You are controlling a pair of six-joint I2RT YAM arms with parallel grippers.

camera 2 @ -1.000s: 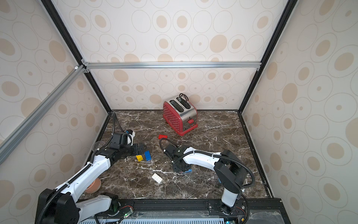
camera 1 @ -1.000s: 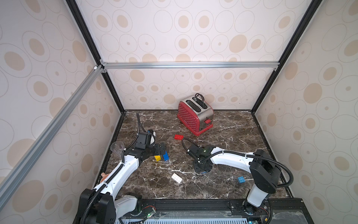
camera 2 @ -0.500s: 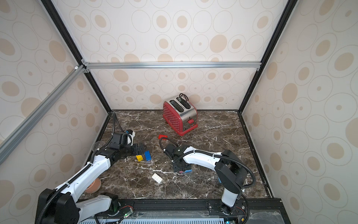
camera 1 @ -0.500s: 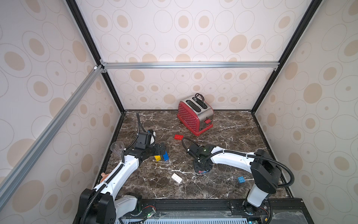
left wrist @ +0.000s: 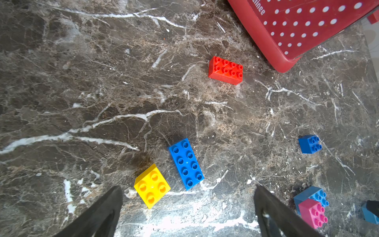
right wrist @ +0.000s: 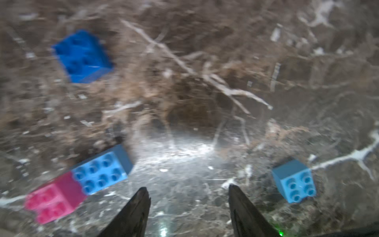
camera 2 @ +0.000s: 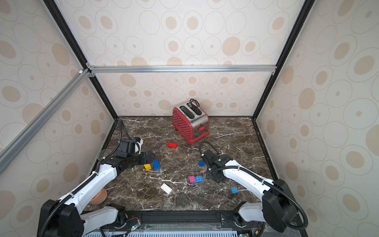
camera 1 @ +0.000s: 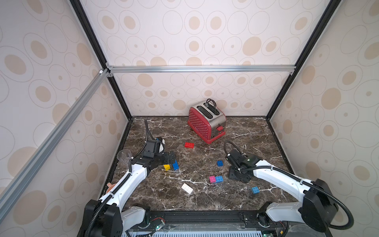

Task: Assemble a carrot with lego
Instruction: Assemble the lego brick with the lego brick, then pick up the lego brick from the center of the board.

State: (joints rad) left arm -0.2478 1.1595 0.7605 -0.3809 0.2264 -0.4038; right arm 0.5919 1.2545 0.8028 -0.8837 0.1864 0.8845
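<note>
While lego [camera 1: 189, 145] lies scattered, loops [camera 1: 211, 102] in toaster [camera 1: 200, 125]

Only one bit of writing anywhere: white lettering [left wrist: 258, 9] on red toaster [left wrist: 307, 26], caught in left wrist view. Sits low on toaster's dotted red side, just above base rim, running along rim. Picture edge cuts word short. Letters showing read roughly "linee", perhaps "elinee"; first letter only half in view, so not sure of it. Rest of word out of sight. In both top views, toaster [camera 1: 207, 123] [camera 2: 190, 123] too small for any letters to be made out.
</note>
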